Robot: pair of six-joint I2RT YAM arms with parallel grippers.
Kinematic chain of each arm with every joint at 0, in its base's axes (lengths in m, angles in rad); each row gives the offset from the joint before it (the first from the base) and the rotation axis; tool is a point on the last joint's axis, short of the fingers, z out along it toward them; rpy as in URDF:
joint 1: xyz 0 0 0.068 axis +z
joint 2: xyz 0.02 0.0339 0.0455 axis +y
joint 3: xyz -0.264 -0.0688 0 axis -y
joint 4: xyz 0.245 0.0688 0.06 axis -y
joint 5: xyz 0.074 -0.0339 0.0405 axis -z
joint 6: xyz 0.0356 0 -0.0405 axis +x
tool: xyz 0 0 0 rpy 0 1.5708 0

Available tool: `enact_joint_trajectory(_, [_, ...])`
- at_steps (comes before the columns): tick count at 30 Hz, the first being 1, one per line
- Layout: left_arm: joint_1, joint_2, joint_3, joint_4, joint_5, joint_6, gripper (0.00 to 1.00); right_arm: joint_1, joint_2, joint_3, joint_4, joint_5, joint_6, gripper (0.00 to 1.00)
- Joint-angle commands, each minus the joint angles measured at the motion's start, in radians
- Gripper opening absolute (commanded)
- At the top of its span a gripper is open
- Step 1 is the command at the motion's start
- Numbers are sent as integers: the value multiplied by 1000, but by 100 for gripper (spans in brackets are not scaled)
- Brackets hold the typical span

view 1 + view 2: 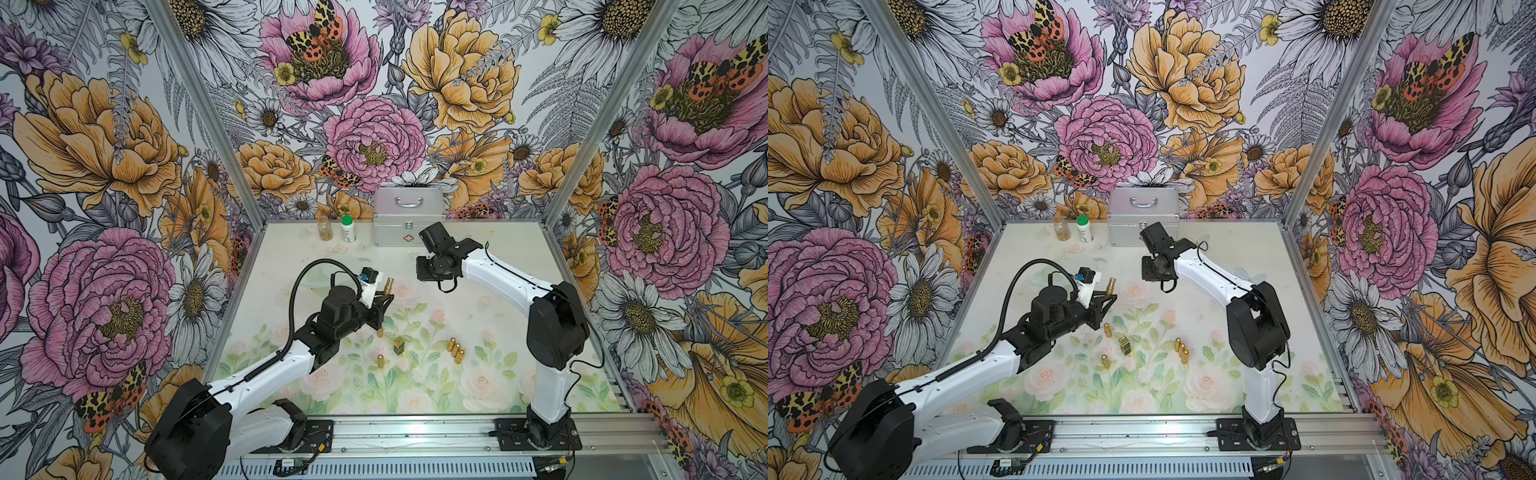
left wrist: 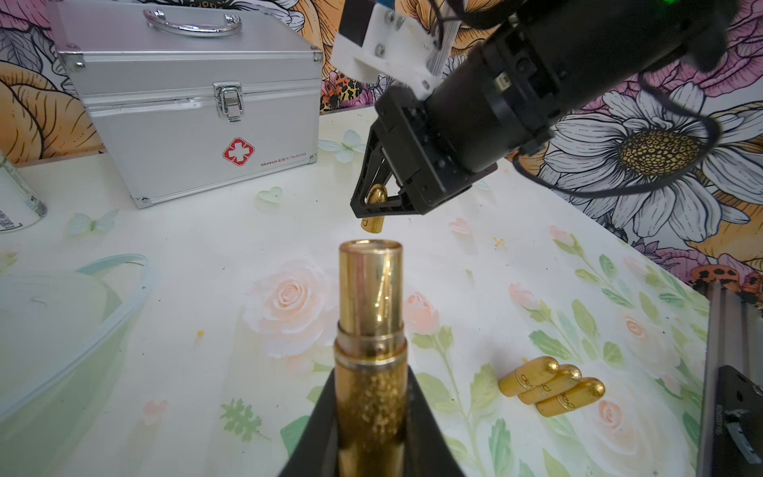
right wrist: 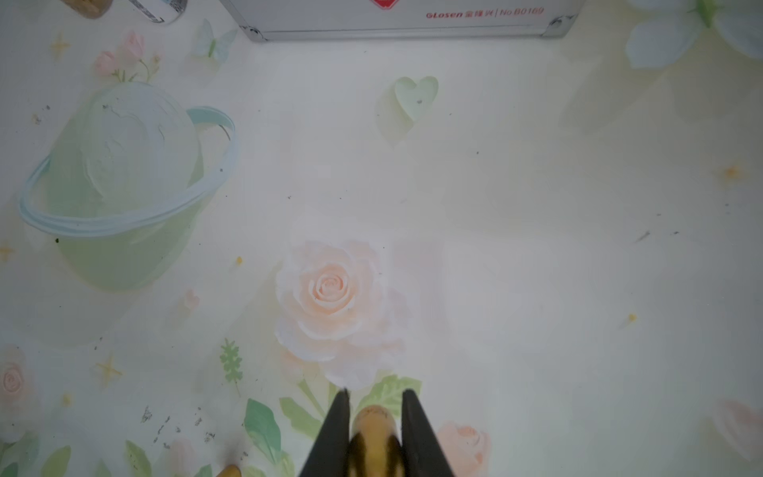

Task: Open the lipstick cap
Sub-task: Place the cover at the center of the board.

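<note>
Above the rose-printed counter (image 2: 206, 247), the lipstick (image 2: 370, 330) sits clamped by its glittered base in the left jaws. Its smooth gold barrel reaches out beyond their tips, and the cap (image 2: 371, 225) is pinched in the right jaws just ahead of that barrel, apart from it. We judge the cap already free, so we would draw the right jaws straight back along the barrel's line, both grips firm, and lower the cap clear of the spare lipsticks (image 2: 551, 386) lying well apart from both jaws.

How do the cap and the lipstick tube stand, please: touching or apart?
Apart: the left wrist view shows table between the cap and the lipstick tube.
</note>
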Motion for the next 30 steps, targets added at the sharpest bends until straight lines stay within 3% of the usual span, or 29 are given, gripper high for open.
enact_joint_trajectory(1, [10,1,-7,27,-10,-14,0,5,58,11,60,40,-10,11])
enact_joint_trajectory(14, [11,30,-7,53,-8,-16,0,7,210,49,129,82,-8,10])
enact_joint_trajectory(30, [13,41,-18,73,-13,-22,0,28,264,48,162,120,-30,11])
